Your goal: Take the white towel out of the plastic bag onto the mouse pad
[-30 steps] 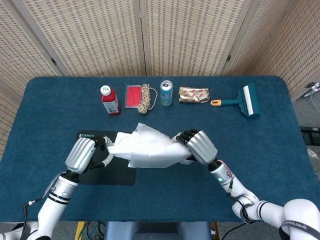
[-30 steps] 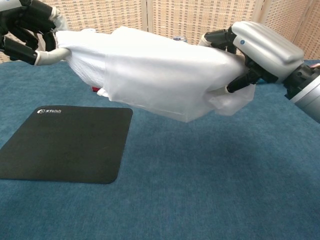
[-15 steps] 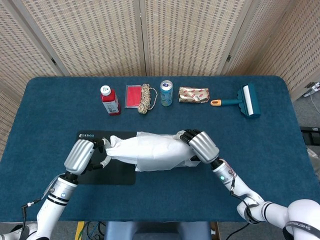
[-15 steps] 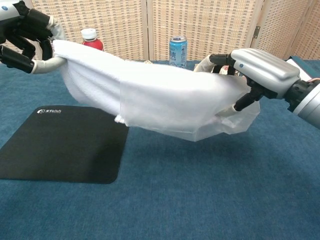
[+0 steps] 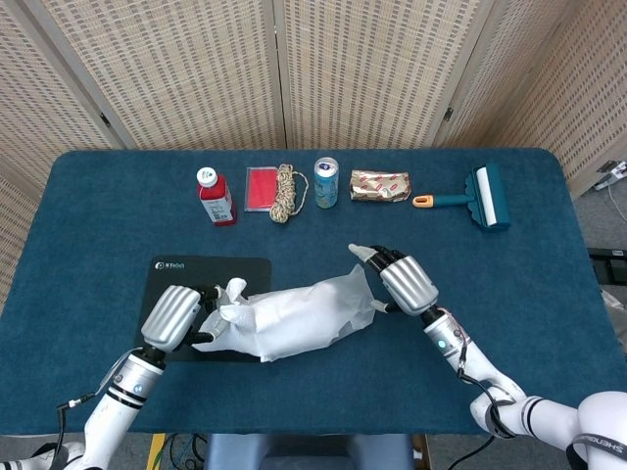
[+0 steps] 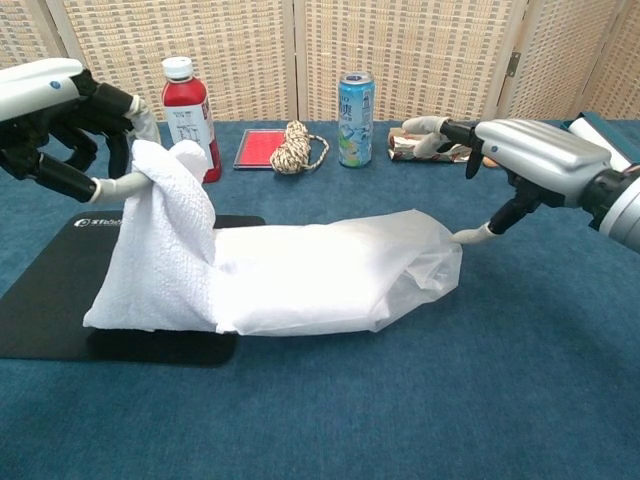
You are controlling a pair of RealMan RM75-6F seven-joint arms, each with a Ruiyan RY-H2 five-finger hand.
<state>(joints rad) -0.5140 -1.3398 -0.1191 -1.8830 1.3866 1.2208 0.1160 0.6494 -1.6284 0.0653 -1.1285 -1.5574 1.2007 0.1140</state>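
Observation:
The white towel (image 6: pixel 160 250) sticks out of the mouth of the clear plastic bag (image 6: pixel 320 275), its free end pinched and lifted by my left hand (image 6: pixel 60 110). That end hangs down onto the black mouse pad (image 6: pixel 40 300). The bag lies flat on the table with the rest of the towel inside. In the head view my left hand (image 5: pixel 176 315) is over the mouse pad (image 5: pixel 176 274) and the bag (image 5: pixel 313 313) stretches to the right. My right hand (image 5: pixel 404 282) hovers at the bag's closed end with fingers spread, holding nothing; its thumb tip is close to the bag.
Along the far side stand a red bottle (image 5: pixel 216 196), a red pouch (image 5: pixel 261 188), a coil of rope (image 5: pixel 286 192), a blue can (image 5: pixel 325 182), a snack packet (image 5: pixel 380 185) and a lint roller (image 5: pixel 480 199). The table (image 5: pixel 549 323) is covered in blue cloth.
Bag and towel came down from mid-air onto the table. My right hand let go of the bag's end and spread its fingers. My left hand lowered toward the pad, still holding the towel.

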